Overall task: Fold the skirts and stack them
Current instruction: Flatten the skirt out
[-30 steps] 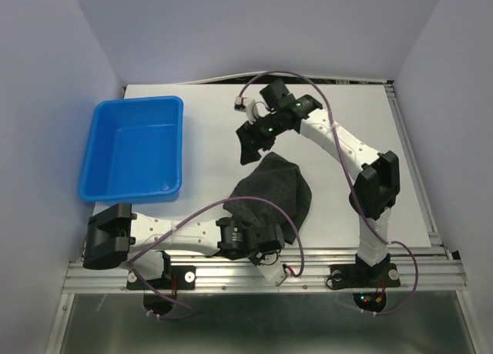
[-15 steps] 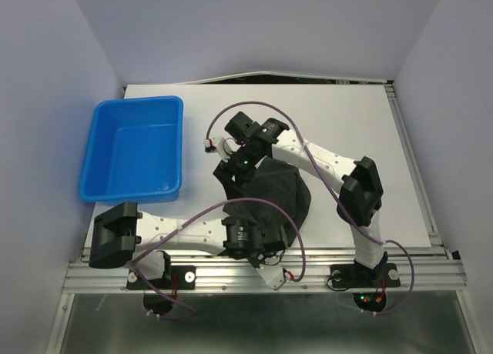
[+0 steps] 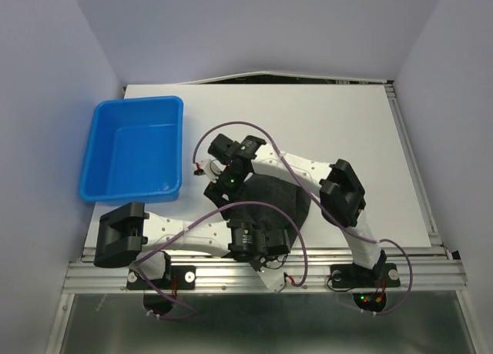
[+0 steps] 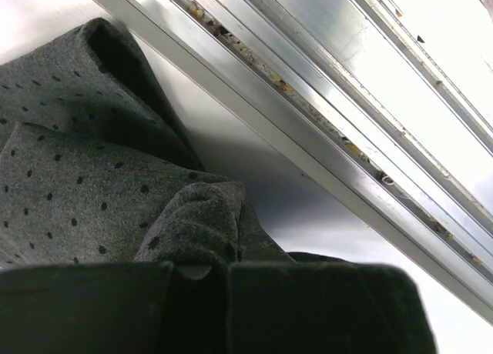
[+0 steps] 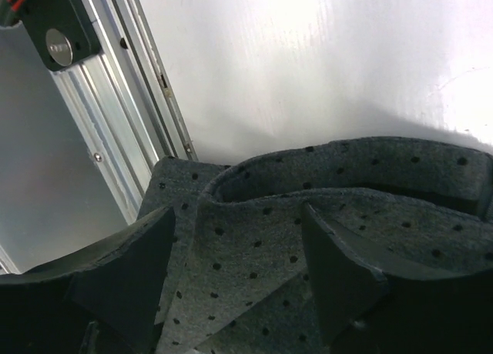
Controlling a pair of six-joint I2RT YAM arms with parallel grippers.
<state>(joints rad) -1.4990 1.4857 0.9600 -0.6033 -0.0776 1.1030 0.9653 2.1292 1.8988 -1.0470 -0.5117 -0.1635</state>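
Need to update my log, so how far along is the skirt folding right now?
Done: nothing folded or stacked; the one visible skirt lies crumpled at the near edge of the table. In hand: the left tool pinches its fabric, the right tool hangs open over it. Left: folding, stacking.

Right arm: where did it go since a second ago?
The right pincer swung from the far middle of the table toward the near left, over the dark dotted cloth skirt, whose far edge is now hidden by the arm. The left pincer stayed at the skirt's near edge; the blue plastic tub stayed put.
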